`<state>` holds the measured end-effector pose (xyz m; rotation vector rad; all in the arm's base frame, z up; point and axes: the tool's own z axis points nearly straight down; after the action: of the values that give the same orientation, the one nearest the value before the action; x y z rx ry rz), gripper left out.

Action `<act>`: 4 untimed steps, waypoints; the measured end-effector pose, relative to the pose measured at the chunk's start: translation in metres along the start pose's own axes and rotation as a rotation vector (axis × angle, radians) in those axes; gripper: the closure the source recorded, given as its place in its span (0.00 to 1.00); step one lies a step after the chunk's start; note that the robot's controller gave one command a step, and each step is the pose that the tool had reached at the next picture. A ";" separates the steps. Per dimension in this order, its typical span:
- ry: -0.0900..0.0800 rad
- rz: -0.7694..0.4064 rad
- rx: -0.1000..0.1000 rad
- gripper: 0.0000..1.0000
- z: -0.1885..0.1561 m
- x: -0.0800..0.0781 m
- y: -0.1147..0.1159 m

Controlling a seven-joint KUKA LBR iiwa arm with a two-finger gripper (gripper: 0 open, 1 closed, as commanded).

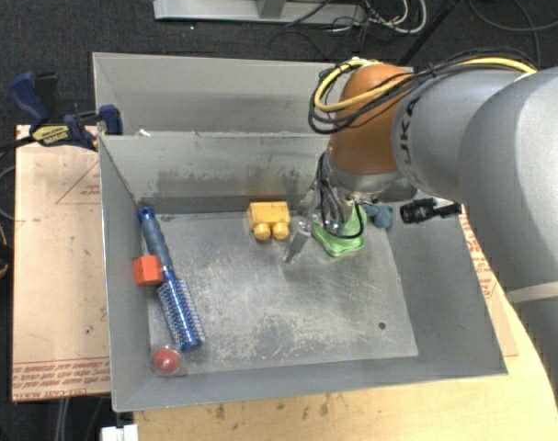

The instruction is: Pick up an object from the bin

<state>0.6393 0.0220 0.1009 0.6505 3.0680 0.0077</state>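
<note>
Fingers (296, 243): spread, one tip on bare floor, the other over a bright green rounded plastic piece (341, 240), far right in the grey metal bin (288, 324). Gripper (317, 237): best shifted right to centre on the green piece before closing, staying clear of the yellow knobbed plastic block (267, 217) just left.

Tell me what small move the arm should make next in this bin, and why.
Probably ease right to centre on the green thing at the back right of the bin: the gripper sits a little left of it, while the yellow block lies clear of it.
</note>
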 end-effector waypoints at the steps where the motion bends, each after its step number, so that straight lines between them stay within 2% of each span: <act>1: 0.002 0.051 0.002 0.00 0.000 0.018 0.041; 2: -0.009 -0.080 0.002 0.00 0.024 0.035 0.090; 3: -0.015 -0.268 -0.001 0.00 0.024 0.043 0.103; 4: -0.014 -0.270 -0.003 1.00 0.022 0.043 0.104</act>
<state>0.6424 0.1348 0.0792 0.2307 3.1130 0.0068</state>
